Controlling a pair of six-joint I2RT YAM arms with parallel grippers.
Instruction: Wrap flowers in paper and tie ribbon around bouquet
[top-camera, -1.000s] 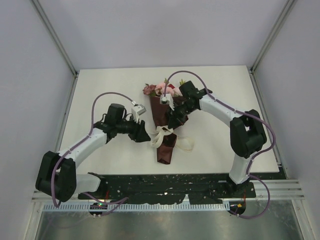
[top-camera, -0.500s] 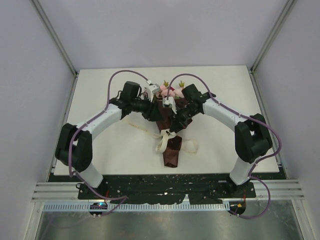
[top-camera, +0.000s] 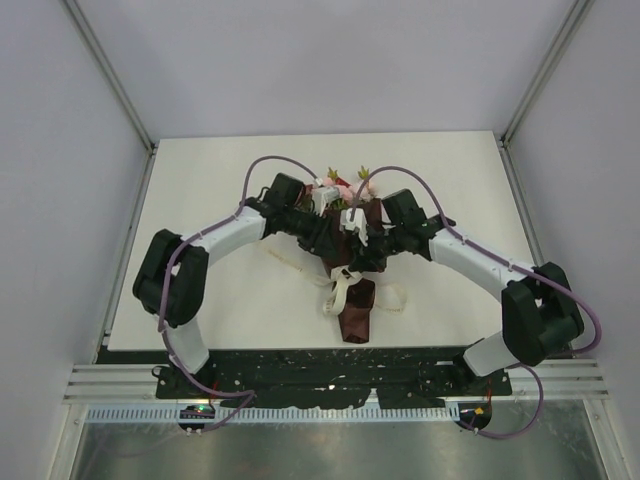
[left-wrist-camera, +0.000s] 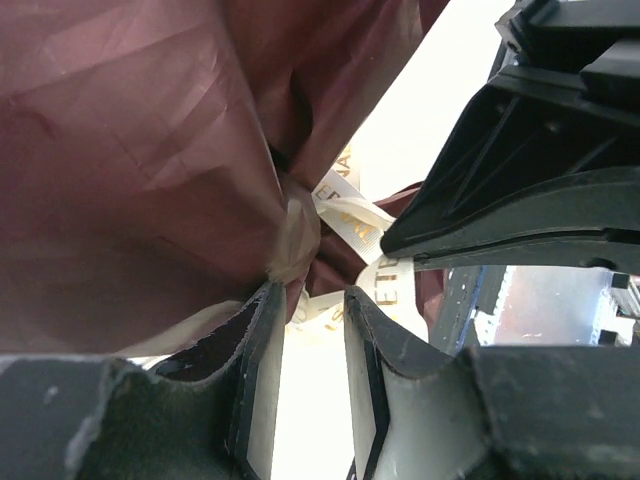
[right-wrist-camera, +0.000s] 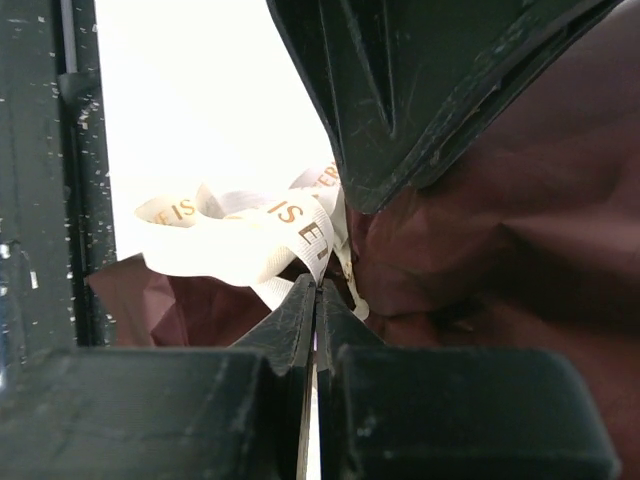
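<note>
Clearly the bouquet (top-camera: 355, 310) lies mid on the worktop (top-camera: 200, 200), probably light, its paper (left-wrist-camera: 130, 150) crushable, the ribbon (right-wrist-camera: 230, 225) slippery: better to hold it at the tied waist. There the left fingers (left-wrist-camera: 255, 380) stand narrowly apart; the right fingers (right-wrist-camera: 290, 320) are pressed together.

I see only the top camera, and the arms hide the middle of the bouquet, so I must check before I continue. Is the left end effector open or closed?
Observer: Its wrist camera shows the left end effector open, with a clear gap between the fingers.
Operator: What is in front of it?
Observer: The gathered waist of the paper is right at the tips, and the ribbon is just beyond.
Operator: And the right one?
Observer: The right end effector is fully shut. The ribbon's gold-lettered loops lie just past its tips, but I cannot tell if a strand is caught.
</note>
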